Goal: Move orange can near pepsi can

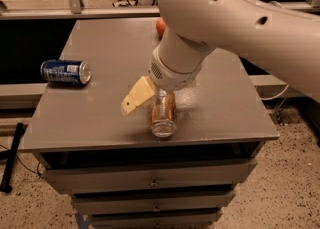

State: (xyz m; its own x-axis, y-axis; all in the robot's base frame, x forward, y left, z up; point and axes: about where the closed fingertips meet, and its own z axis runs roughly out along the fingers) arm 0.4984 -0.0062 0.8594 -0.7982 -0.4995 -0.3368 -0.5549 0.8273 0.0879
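The orange can (163,117) lies on its side near the front edge of the grey cabinet top (100,43), its silver end facing the front. My gripper (150,104) is low over the can. One cream finger (137,96) shows just left of the can, a little apart from it; the other is hidden behind the can and the wrist. The jaws stand open astride the can. The pepsi can (65,71), dark blue, lies on its side at the left edge of the top, well to the left of the orange can.
A red-orange apple (160,26) sits at the back of the top, mostly hidden behind my arm. The arm (235,18) covers the upper right. Drawers (150,180) are below the front edge. A black rail (12,158) lies on the floor at the left.
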